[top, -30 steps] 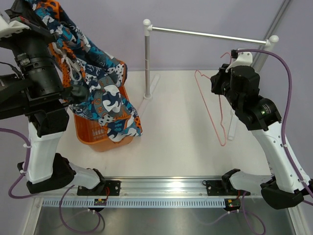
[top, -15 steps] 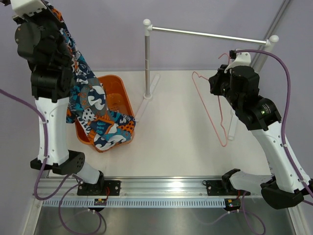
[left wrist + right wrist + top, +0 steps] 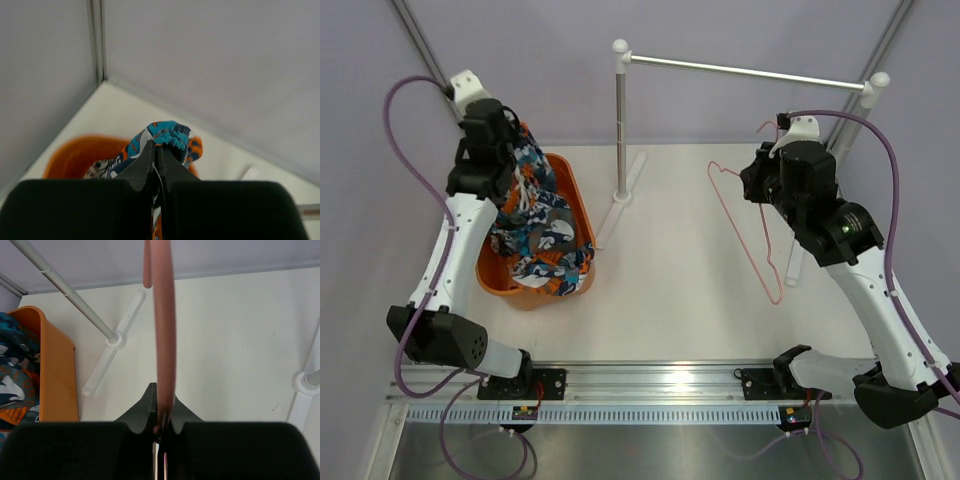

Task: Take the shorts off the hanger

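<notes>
White table [image 3: 670, 290], lilac backdrop, silver rail [image 3: 750, 71] at the rear. Shorts [image 3: 540, 235]: heaped in orange basket [image 3: 57, 380], one fold pinched in the closed left gripper [image 3: 156, 150]. Hanger [image 3: 162, 315]: bare, off the rail, wire clamped by right gripper [image 3: 161, 427], well apart from shorts.

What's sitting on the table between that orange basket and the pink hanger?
Only the rail's upright post on its white foot, near the basket; otherwise bare table up to the hanger, seen from the top camera.
</notes>
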Motion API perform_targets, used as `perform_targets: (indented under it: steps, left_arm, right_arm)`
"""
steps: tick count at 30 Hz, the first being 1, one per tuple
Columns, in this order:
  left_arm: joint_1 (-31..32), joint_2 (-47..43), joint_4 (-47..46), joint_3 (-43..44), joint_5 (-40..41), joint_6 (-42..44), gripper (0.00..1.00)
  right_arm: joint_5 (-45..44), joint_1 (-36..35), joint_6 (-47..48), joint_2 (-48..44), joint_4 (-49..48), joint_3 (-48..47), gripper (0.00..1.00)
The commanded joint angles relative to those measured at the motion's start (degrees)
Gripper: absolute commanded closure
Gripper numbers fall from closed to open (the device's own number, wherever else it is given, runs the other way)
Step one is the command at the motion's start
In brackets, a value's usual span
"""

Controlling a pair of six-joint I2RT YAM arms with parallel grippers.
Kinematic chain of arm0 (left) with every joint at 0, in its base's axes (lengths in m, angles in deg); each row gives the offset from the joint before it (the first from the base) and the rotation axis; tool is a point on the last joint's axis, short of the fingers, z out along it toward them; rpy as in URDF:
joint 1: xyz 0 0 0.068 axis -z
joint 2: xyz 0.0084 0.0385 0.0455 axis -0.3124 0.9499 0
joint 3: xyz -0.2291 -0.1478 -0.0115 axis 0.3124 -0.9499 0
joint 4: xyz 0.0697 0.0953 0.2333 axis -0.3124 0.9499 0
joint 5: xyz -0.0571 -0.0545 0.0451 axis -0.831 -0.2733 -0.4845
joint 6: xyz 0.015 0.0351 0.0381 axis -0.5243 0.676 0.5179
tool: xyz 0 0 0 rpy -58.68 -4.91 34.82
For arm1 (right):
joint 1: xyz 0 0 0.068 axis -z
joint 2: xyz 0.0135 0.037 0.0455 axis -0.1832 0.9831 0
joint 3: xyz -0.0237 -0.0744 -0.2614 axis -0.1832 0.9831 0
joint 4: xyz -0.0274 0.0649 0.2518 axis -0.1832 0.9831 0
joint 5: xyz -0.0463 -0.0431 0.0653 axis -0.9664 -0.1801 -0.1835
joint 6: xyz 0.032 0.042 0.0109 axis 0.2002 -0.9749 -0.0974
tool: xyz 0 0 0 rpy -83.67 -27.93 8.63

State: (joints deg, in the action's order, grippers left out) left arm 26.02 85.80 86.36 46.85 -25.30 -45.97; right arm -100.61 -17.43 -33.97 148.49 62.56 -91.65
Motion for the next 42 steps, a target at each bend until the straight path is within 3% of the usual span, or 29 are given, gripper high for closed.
perform_targets:
  steps: [1,3,7,8,12,14,15,20,26,33,42]
  left_arm:
    - [-0.34,-2.53,-3.23,-16.11,0.07,-13.0,1.0]
    - [-0.34,-2.71,-4.29,-24.8,-0.54,-18.45,1.0]
    - [-0.43,0.01,-2.98,-30.11,-3.78,-23.83,1.0]
    - [-0.43,0.45,-2.89,-30.29,-4.66,-23.83,0.92]
    - [-0.43,-0.24,-2.35,-30.3,-7.65,-22.69,0.4]
    - [-0.43,-2.79,-1.92,-29.6,-8.1,-21.81,0.07]
    - [-0.43,-3.76,-1.14,-28.9,-8.71,-21.29,0.01]
    - [-0.34,-11.39,1.95,-25.12,-10.64,-18.83,0.01]
    - [-0.17,-18.08,3.88,-22.21,-19.86,-15.48,0.01]
    - [2.64,-30.28,4.5,-24.05,-25.5,-13.82,0.01]
    - [3.17,-40.15,7.92,-28.62,-25.06,-8.9,0.01]
  right_arm:
    - [1.09,0.13,-0.89,-2.53,-2.54,1.27,1.0]
    - [1.26,0.13,-1.06,-3.33,-2.45,1.62,1.0]
    - [1.27,0.13,-0.89,-4.29,-1.4,1.28,1.0]
    - [1.35,0.13,-0.72,-4.3,-0.7,1.1,1.0]
    - [2.23,0.04,1.3,-4.03,-0.25,0.31,1.0]
    - [4.42,0.13,2.27,-3.86,-1.04,0.04,1.0]
    - [5.56,0.13,3.93,-3.94,-1.65,0.48,1.0]
    - [11.1,0.13,7.45,-3.68,-4.03,0.57,1.0]
    - [13.57,0.13,12.2,-0.87,-8.33,1.62,1.0]
    - [4.61,0.13,11.94,7.56,-10.71,-6.52,1.0]
    - [-1.63,1.62,11.07,17.23,-13.43,-17.62,1.0]
